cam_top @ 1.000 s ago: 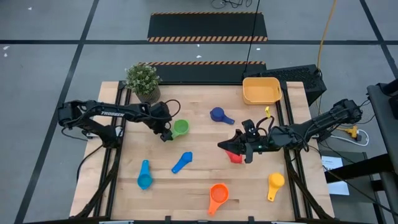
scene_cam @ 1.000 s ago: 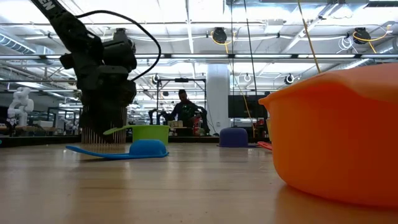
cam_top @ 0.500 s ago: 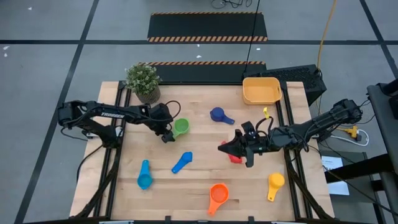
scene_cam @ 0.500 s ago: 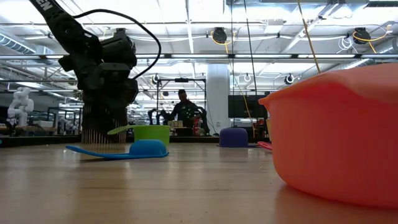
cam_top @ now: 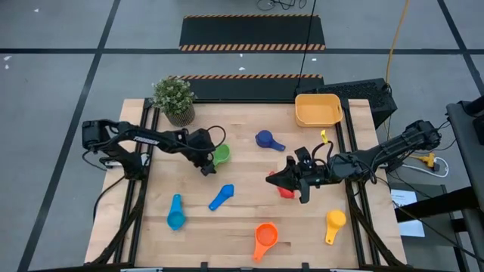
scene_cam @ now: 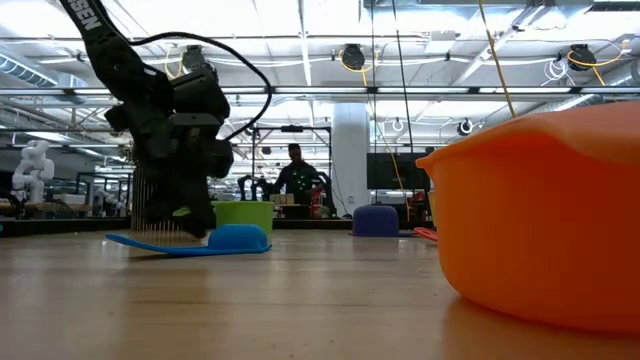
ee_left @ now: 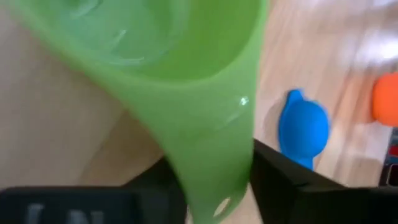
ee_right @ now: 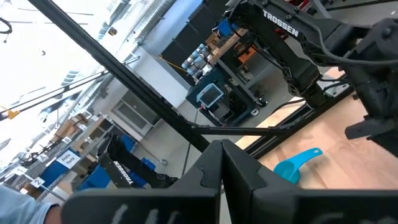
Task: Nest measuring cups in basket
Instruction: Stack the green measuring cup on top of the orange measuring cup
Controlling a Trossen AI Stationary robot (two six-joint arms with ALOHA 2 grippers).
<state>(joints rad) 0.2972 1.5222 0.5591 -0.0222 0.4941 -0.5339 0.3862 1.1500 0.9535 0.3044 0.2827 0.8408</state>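
Only the left wrist view settles the grasp: the left gripper [ee_left: 214, 186] has its two dark fingers [ee_left: 292, 186] closing on either side of the green cup [ee_left: 186, 81]'s flat handle, the bowl running forward from them. From above, that same left gripper [cam_top: 206, 163] sits low over the counter [cam_top: 242, 219], and the green cup [cam_top: 220, 155] shows just beyond its tip, long axis slanting toward the basket [cam_top: 317, 109] well off at the far corner. The left arm reaches across the counter from its mount, wrist pitched down; the low view shows it descending steeply beside the green bowl [scene_cam: 243, 213].

The right gripper [cam_top: 281, 180] has its jaws fully closed, angled upward off the counter, with the red cup [cam_top: 286, 190] just beneath it; it does not hold that cup.

The blue cup [cam_top: 221, 197] lies near the left gripper, handle pointing away from it; the teal cup [cam_top: 175, 212] lies farther off.
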